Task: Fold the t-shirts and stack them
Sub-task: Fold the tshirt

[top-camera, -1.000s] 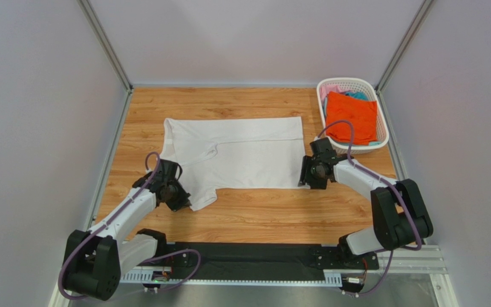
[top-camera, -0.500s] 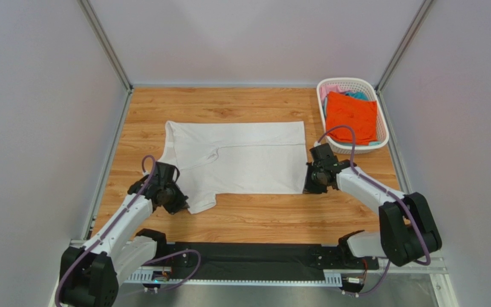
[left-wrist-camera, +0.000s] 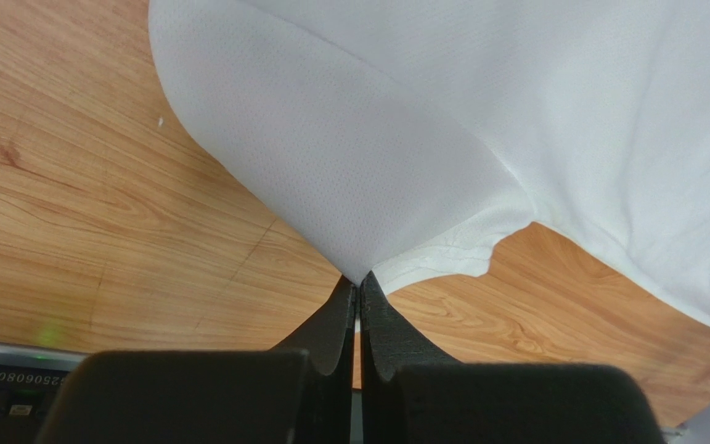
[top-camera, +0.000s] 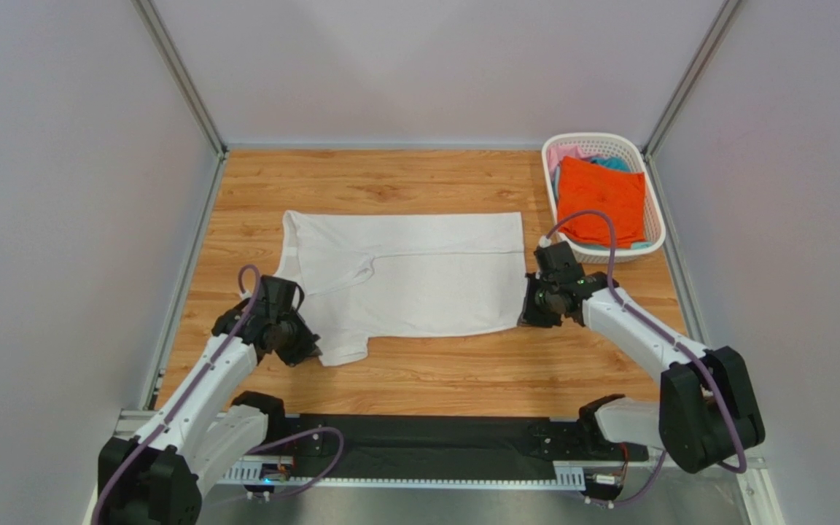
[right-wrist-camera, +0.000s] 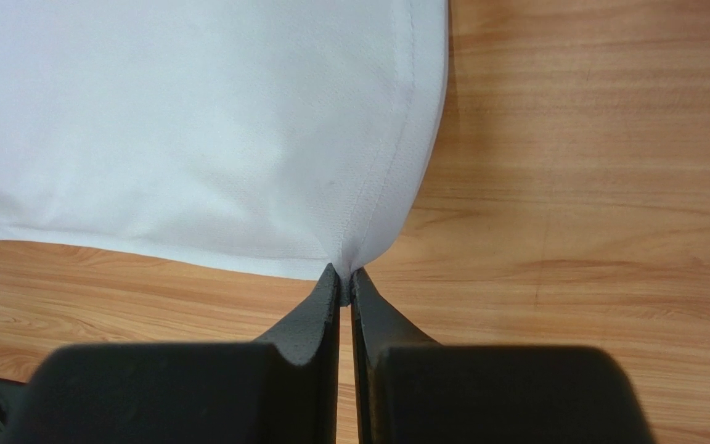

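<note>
Changed since a second ago: right gripper (right-wrist-camera: 343, 275), jaws then apart, now pinched shut on the near hem corner of the white t-shirt (top-camera: 413, 273). Left gripper (left-wrist-camera: 360, 282): jaws shut on the sleeve tip at the end far from the basket. We list the shirt as flat on the table (top-camera: 446, 366), beside the basket (orange t-shirt (top-camera: 602, 197) inside). Risk, in our judgement: thin pinches; uneven lifting could slip a corner or drag folds askew.
</note>
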### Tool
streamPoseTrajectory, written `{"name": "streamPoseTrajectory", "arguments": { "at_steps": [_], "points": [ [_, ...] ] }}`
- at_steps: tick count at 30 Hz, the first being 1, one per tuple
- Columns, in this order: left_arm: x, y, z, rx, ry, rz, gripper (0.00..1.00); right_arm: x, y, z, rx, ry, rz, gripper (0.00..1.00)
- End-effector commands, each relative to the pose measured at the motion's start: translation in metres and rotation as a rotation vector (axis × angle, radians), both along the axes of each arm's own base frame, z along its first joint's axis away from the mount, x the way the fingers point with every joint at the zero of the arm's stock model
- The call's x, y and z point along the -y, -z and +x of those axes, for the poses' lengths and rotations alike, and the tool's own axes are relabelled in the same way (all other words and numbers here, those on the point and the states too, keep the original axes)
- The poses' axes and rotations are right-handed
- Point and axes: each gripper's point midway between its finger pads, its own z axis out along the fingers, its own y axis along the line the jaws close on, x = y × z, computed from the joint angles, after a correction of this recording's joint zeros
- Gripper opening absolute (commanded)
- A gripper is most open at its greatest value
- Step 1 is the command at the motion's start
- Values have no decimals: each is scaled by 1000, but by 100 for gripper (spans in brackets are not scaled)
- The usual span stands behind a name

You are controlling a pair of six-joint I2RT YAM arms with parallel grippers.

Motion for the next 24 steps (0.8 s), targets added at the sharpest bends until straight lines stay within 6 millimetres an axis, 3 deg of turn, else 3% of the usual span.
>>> {"name": "streamPoseTrajectory", "arguments": {
  "at_steps": [1, 12, 24],
  "points": [
    [4, -26, 21, 56, 23, 4, 0, -11, -24, 25, 66, -22, 22, 1],
    [11, -66, 77, 114, 70, 44, 0, -17, -50, 78, 125, -14, -14, 0],
    [13, -65, 143, 72, 94, 120, 0, -11, -60, 134, 155, 38, -16, 0]
  ]
}}
